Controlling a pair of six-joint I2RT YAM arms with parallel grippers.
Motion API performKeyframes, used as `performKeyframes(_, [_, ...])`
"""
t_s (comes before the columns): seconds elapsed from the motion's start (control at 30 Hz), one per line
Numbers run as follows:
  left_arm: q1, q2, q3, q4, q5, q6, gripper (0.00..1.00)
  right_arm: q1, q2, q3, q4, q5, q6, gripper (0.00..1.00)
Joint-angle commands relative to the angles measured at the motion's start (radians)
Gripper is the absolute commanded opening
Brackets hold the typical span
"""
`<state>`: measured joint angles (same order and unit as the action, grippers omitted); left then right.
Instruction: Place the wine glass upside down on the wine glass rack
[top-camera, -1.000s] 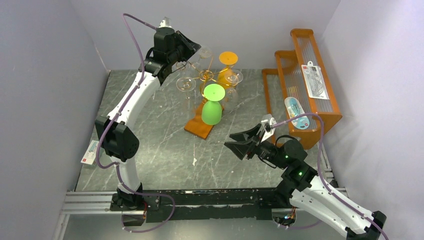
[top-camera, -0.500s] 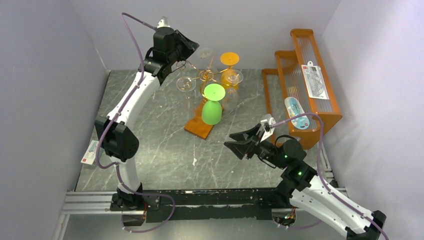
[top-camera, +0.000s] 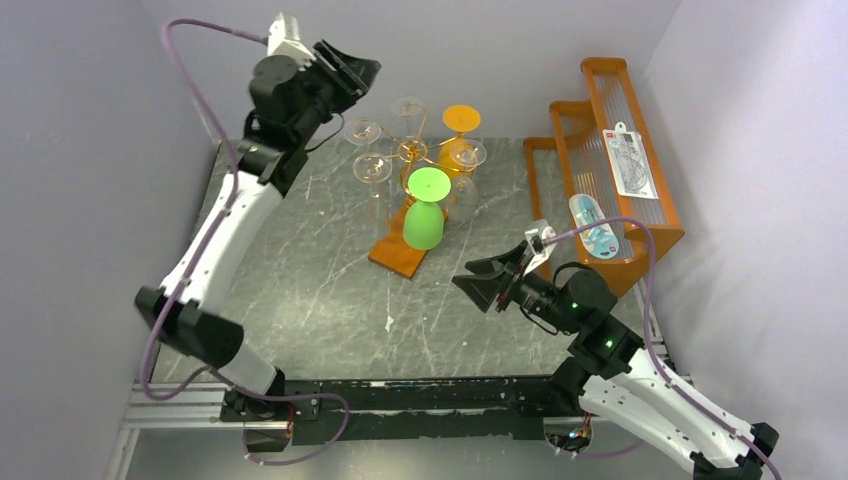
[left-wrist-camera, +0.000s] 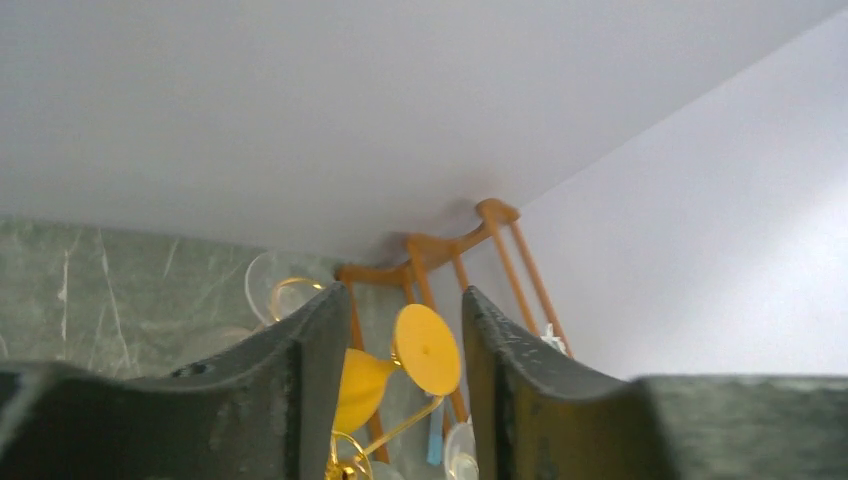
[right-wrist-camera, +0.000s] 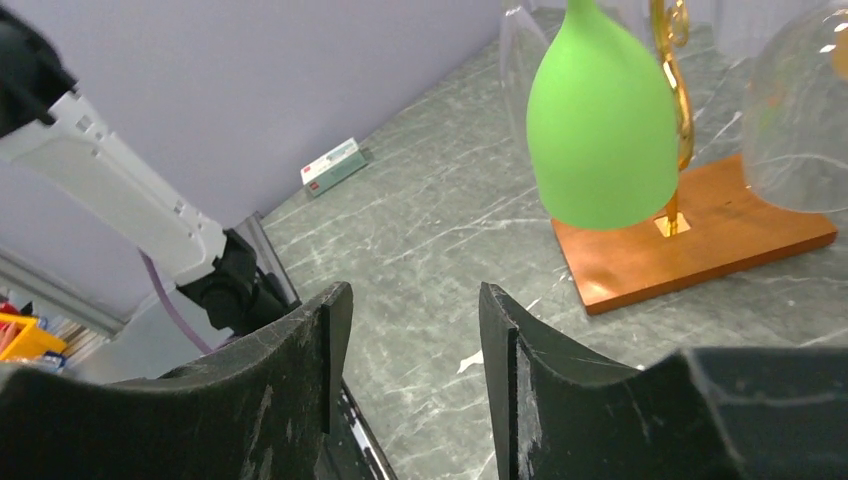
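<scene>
While the left gripper (top-camera: 360, 72) hangs high by the back wall, jaws parted with nothing between them, we see the clear wine glass (top-camera: 362, 131) near it, foot up on a scroll arm of the wine glass rack (top-camera: 412, 150); other clear glasses, a green glass (top-camera: 424, 222) and an orange glass (top-camera: 457, 118) hang inverted there too; the right gripper (top-camera: 468, 280) hovers well above the table to the front right of the rack, fingers spread and empty; the orange shelf (top-camera: 604, 68) stands to the right.
</scene>
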<state>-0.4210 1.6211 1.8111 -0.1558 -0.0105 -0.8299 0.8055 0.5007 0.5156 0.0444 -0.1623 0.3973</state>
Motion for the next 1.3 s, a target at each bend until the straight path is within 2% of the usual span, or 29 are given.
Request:
performKeyframes(0.0, [0.004, -0.158, -0.058, 0.008, 0.012, 0.192, 0.56, 0.004, -0.005, 0.084, -0.126, 0.086, -0.011, 0.54])
performKeyframes(0.13, [0.004, -0.312, -0.149, -0.197, -0.083, 0.34, 0.65, 0.003, 0.02, 0.182, -0.245, 0.215, -0.039, 0.56])
performKeyframes(0.23, [0.004, -0.487, -0.295, -0.317, -0.169, 0.425, 0.75, 0.003, 0.042, 0.266, -0.339, 0.34, -0.053, 0.56])
performKeyframes(0.33, [0.004, -0.641, -0.422, -0.457, -0.244, 0.451, 0.81, 0.003, 0.045, 0.339, -0.419, 0.48, -0.06, 0.57])
performKeyframes(0.43, [0.004, -0.767, -0.498, -0.604, -0.304, 0.446, 0.83, 0.004, 0.04, 0.406, -0.477, 0.592, -0.087, 0.59])
performKeyframes(0.53, [0.004, -0.884, -0.553, -0.691, -0.303, 0.454, 0.84, 0.003, 0.031, 0.465, -0.517, 0.679, -0.148, 0.6])
performKeyframes(0.6, [0.004, -0.962, -0.573, -0.714, -0.287, 0.469, 0.92, 0.003, 0.022, 0.505, -0.532, 0.703, -0.208, 0.62])
performKeyframes(0.63, [0.004, -0.997, -0.577, -0.723, -0.292, 0.478, 0.96, 0.003, 0.018, 0.522, -0.534, 0.708, -0.234, 0.63])
performKeyframes(0.87, [0.004, -1.165, -0.503, -0.779, -0.345, 0.517, 0.97, 0.002, -0.019, 0.614, -0.55, 0.723, -0.326, 0.75])
performKeyframes(0.97, [0.004, -1.172, -0.434, -0.827, -0.363, 0.531, 0.97, 0.003, -0.031, 0.643, -0.559, 0.73, -0.34, 0.99])
performKeyframes(1.13, [0.004, -1.156, -0.346, -0.875, -0.385, 0.555, 0.97, 0.003, -0.056, 0.653, -0.543, 0.699, -0.331, 1.0])
performKeyframes(1.27, [0.004, -1.147, -0.323, -0.888, -0.391, 0.555, 0.97, 0.003, -0.04, 0.662, -0.569, 0.781, -0.26, 1.0])
